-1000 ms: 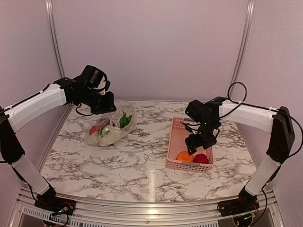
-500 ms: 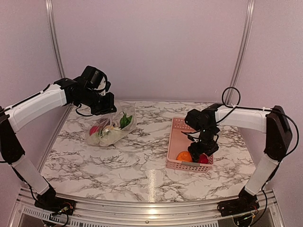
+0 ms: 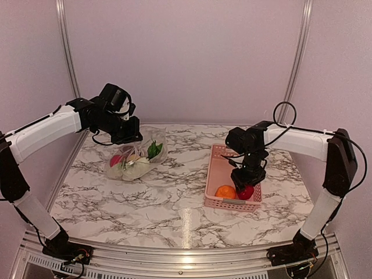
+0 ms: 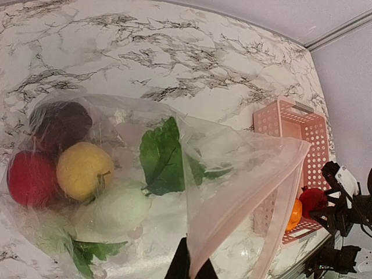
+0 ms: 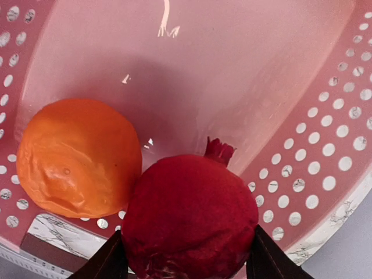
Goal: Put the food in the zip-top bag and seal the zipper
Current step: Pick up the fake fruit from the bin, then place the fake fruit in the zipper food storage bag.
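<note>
The clear zip-top bag (image 3: 136, 158) lies at the back left with its mouth lifted. My left gripper (image 3: 132, 136) is shut on the mouth edge, shown in the left wrist view (image 4: 190, 268) pinching the zipper strip (image 4: 243, 208). Inside the bag (image 4: 232, 174) are a red ball (image 4: 29, 177), a yellow piece (image 4: 83, 170), a dark one (image 4: 61, 122), a pale oblong piece (image 4: 113, 209) and green leaves (image 4: 163, 157). My right gripper (image 3: 246, 187) is down in the pink basket (image 3: 218, 168), its fingers closed on both sides of a red pomegranate (image 5: 189, 215). An orange ball (image 5: 78, 157) touches it on the left.
The pink basket (image 5: 232, 70) stands right of centre, its perforated walls close around my right gripper. The orange ball (image 3: 225, 191) sits at its near end. Metal frame rails run along the table's left side and front edge.
My right gripper dropped into the near end of the basket and closed round the red pomegranate. The left arm and the bag have barely moved.
</note>
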